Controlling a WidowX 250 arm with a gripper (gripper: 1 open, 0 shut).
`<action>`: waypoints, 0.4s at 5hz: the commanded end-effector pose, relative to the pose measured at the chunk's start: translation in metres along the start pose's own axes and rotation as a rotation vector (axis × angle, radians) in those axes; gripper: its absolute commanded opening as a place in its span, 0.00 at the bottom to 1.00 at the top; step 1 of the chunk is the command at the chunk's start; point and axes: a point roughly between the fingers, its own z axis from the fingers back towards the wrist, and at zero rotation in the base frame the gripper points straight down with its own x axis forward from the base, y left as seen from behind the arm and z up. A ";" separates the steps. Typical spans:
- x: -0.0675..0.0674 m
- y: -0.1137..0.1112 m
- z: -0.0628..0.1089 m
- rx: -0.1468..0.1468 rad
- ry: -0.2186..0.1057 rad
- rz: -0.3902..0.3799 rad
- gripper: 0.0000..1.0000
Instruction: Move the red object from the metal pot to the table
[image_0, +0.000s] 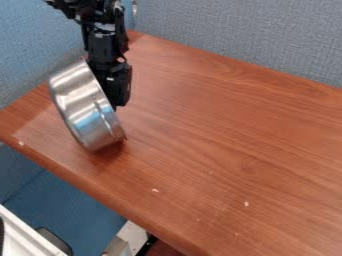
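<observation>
The metal pot (86, 112) stands tipped up on its lower edge near the left end of the table (234, 130), its shiny wall facing the camera. My black gripper (118, 93) comes down from above at the pot's right rim and appears shut on it, holding it tilted. The fingertips are dark against the rim and hard to separate. The red object is hidden; it shows neither in the pot nor on the table.
A blue-grey wall (241, 30) runs close behind the table. The table's front edge (94, 185) drops off to the floor at lower left. A few pale specks (245, 203) dot the wood near the front.
</observation>
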 end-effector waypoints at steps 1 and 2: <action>0.011 -0.019 -0.036 -0.102 -0.050 0.047 0.00; 0.011 -0.020 -0.035 -0.081 -0.038 0.042 0.00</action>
